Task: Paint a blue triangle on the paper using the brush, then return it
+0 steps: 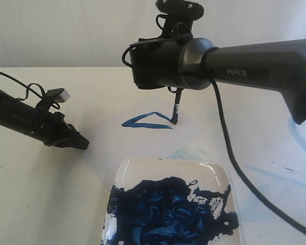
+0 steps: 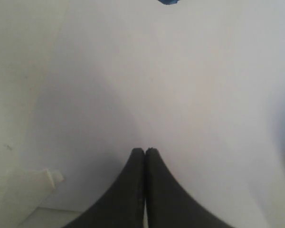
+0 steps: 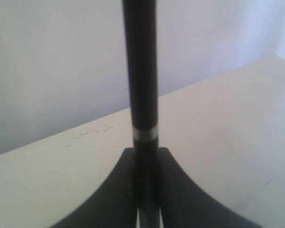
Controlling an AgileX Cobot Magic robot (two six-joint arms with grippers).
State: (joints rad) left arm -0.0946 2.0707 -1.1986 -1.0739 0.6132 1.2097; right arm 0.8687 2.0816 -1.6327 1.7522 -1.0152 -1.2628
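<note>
My right gripper [image 3: 146, 151] is shut on the brush [image 3: 140, 71], clamping the black handle just below its thin pale ring. From the outside, the brush [image 1: 176, 108] hangs almost upright under the right wrist, which hides the gripper. Its stained bristles touch the right corner of the blue triangle [image 1: 147, 121]. The triangle lies on the paper [image 1: 148, 135], whose edges barely stand out from the cream table. My left gripper [image 1: 80, 143] hovers low at the left, shut and empty, with its tips [image 2: 145, 150] pressed together.
A glossy white plate [image 1: 137, 166] smeared with thick dark-blue paint [image 1: 168, 209] sits at the front centre. Faint pale-blue smears [image 1: 275, 173] mark the table on the right. The right arm's cable [image 1: 229, 153] hangs down to the right of the plate.
</note>
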